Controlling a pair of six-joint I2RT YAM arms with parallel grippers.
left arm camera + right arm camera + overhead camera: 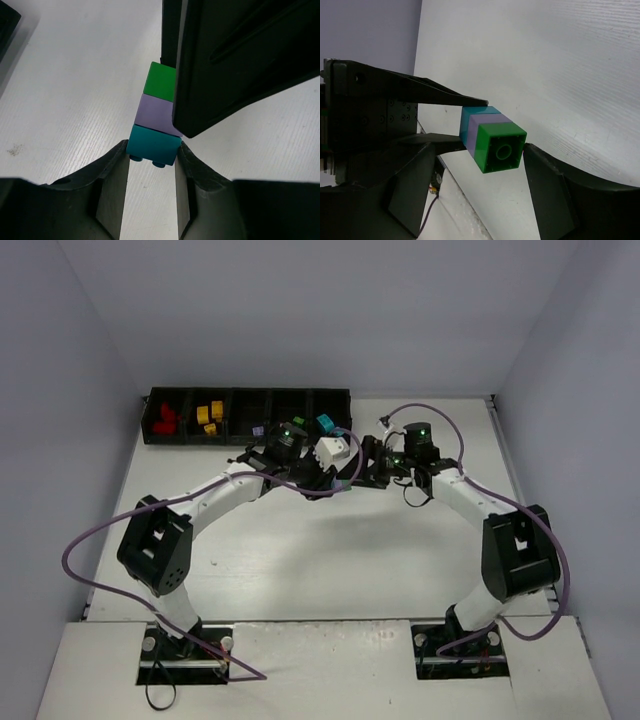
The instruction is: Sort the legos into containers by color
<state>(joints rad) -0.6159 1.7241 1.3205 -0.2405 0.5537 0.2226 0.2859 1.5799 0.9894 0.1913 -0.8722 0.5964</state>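
A stack of three joined legos, cyan point(153, 144), lilac point(154, 114) and green point(160, 80), is held in the air above the white table. My left gripper point(152, 151) is shut on the cyan end. My right gripper point(479, 156) is open, with its fingers on either side of the green end point(500, 147). There is a gap at its left finger, and its right finger is at the brick's edge. In the top view the two grippers meet near the table's middle, left point(350, 462) and right point(378, 464), and the stack is partly hidden between them.
The black five-compartment tray point(250, 393) stands along the back left. It holds red point(165, 418), yellow point(210, 415), lilac point(258, 430), green point(298, 420) and cyan point(325, 423) bricks, one colour to a compartment. Purple cables loop off both arms.
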